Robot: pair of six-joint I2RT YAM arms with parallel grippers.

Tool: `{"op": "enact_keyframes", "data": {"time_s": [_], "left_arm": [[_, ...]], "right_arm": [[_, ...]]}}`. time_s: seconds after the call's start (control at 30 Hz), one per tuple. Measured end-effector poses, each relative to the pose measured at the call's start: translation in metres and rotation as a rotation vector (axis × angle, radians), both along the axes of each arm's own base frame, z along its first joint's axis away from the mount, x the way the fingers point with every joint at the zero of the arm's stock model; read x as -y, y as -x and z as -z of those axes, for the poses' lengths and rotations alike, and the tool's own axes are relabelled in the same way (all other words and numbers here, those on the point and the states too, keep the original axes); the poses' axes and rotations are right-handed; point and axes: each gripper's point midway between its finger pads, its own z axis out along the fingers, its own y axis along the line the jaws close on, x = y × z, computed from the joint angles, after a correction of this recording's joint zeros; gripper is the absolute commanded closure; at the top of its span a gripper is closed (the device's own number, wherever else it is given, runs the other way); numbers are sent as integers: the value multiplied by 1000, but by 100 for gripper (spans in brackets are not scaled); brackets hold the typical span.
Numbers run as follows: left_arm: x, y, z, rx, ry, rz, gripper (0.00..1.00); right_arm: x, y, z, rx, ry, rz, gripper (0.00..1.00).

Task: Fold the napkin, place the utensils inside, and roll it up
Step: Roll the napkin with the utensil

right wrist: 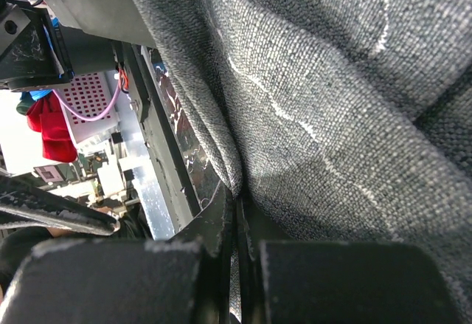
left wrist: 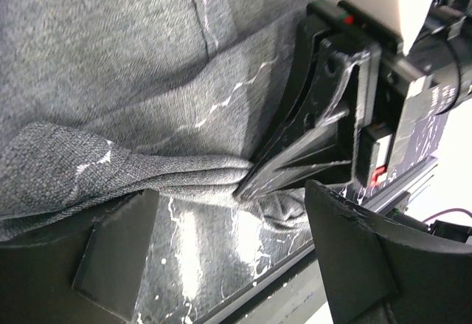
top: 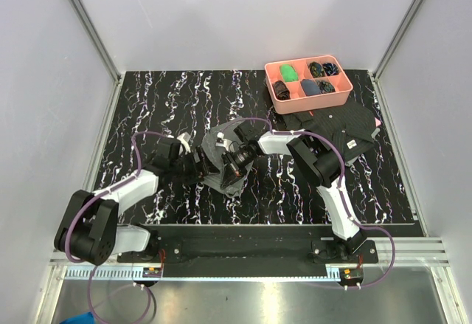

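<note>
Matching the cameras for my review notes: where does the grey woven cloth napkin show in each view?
Top external: the grey woven cloth napkin lies bunched at the picture's centre.
Left wrist: it fills the upper left, with a fold running to the centre.
Right wrist: it fills the top and right.
Shared landmark: the right pincer, shut on the napkin's fold.

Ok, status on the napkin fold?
Right gripper shut, pinching a napkin fold. Left gripper open, close by, holding nothing. Utensils not in sight. Black cloth and pink tray at far right.
</note>
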Motion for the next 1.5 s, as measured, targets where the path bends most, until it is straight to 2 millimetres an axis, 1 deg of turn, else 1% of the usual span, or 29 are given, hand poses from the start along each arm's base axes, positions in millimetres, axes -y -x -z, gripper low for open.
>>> {"op": "enact_keyframes", "data": {"time_s": [0.33,0.53,0.73,1.03,1.3,1.5], "left_arm": [[6,-12,7,7,21,-8,18],[13,-18,-2,27,73,-15,18],[15,-16,-4,23,99,-17,18],[14,-11,-16,57,123,-24,18],[16,-14,-6,53,142,-43,18],[16,-18,-7,72,148,-57,18]], "right_arm": [[-1,-1,0,0,-6,1,100],[-1,-2,1,1,-9,3,100],[-1,-2,1,0,-15,2,100],[-1,-2,1,0,-16,2,100],[-1,-1,1,0,-16,2,100],[-1,-1,1,-3,-15,4,100]]}}
